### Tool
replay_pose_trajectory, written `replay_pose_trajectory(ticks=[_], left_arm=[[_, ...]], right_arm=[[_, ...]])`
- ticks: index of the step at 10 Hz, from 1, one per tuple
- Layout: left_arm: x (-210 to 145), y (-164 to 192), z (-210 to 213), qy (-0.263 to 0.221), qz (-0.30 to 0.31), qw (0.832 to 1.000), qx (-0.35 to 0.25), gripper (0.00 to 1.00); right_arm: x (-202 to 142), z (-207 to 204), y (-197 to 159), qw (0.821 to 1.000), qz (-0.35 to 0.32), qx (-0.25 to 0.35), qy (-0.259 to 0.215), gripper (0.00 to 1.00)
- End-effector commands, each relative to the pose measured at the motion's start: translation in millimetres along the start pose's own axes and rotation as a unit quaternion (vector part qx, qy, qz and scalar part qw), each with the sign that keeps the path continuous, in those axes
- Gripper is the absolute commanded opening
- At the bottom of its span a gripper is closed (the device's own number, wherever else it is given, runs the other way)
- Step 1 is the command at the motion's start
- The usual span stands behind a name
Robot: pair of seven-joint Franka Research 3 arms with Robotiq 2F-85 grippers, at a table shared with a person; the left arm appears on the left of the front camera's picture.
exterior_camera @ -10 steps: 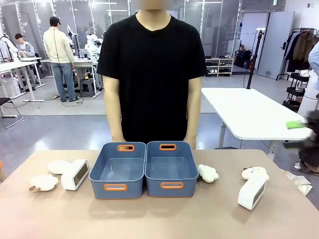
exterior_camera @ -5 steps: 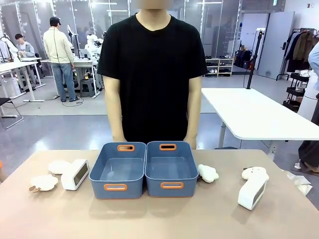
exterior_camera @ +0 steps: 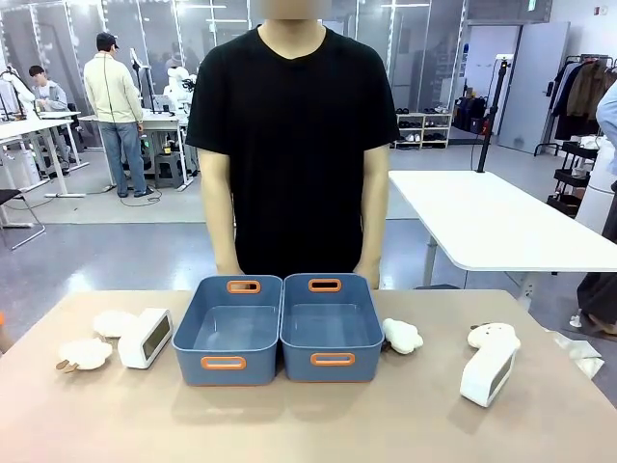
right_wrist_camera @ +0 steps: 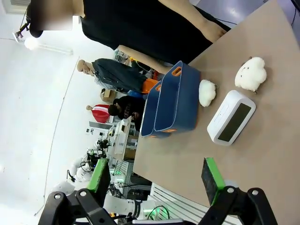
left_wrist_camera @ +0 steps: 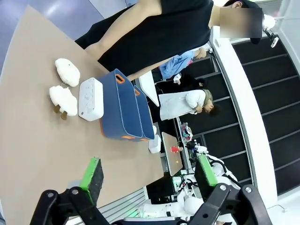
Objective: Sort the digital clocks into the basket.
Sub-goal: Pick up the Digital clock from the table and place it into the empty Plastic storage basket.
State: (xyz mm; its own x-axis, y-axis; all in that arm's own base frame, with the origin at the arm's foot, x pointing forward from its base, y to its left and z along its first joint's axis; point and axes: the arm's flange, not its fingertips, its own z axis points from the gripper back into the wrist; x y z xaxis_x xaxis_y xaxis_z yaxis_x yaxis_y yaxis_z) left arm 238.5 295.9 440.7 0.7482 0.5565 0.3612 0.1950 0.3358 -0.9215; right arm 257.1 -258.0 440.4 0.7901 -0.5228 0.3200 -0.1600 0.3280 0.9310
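My left fingers (left_wrist_camera: 92,174) are spread wide apart with nothing between them, held high over my left end of the tabletop (exterior_camera: 308,424), and my right fingers (right_wrist_camera: 212,177) are spread just as wide and bare over the right end. Neither pair touches anything. The two baskets sit side by side in the middle of the tabletop, walls touching: the left basket (exterior_camera: 231,333) and the right basket (exterior_camera: 331,330), each with orange-rimmed handle slots on its short ends. Both digital clocks are out on the tabletop, not in a basket. The left clock (exterior_camera: 145,338) rests just beside the left basket's outer wall, its dark screen turned toward that basket; from my left wrist I see the white back of it (left_wrist_camera: 90,99) against the blue-grey bins. Two white cloud toys lie by it on the side away from the baskets, one farther across the tabletop (exterior_camera: 114,321) and one nearer me (exterior_camera: 85,354). The right clock (exterior_camera: 487,371) sits well apart from the right basket, toward the tabletop's right edge, and from my right wrist its dark screen (right_wrist_camera: 231,117) faces the camera. A third cloud toy (exterior_camera: 494,336) sits right behind that clock, and a fourth (exterior_camera: 402,335) lies just beside the right basket's outer wall. A person in a black shirt (exterior_camera: 294,135) stands at the far edge, directly behind the baskets, arms hanging down.
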Motion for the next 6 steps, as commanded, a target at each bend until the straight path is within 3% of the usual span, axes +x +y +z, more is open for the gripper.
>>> replay_pose_trajectory(ticks=[1, 6], left_arm=[[-1.0, -0.6, 2.0, 0.008, -0.01, 1.0, -0.006, 1.0], [-1.0, -0.6, 2.0, 0.008, -0.01, 1.0, -0.006, 1.0]], right_arm=[[0.5, 1.1, 1.9, 1.0, 0.002, 0.006, -0.002, 1.0], [0.5, 1.1, 1.9, 1.0, 0.002, 0.006, -0.002, 1.0]])
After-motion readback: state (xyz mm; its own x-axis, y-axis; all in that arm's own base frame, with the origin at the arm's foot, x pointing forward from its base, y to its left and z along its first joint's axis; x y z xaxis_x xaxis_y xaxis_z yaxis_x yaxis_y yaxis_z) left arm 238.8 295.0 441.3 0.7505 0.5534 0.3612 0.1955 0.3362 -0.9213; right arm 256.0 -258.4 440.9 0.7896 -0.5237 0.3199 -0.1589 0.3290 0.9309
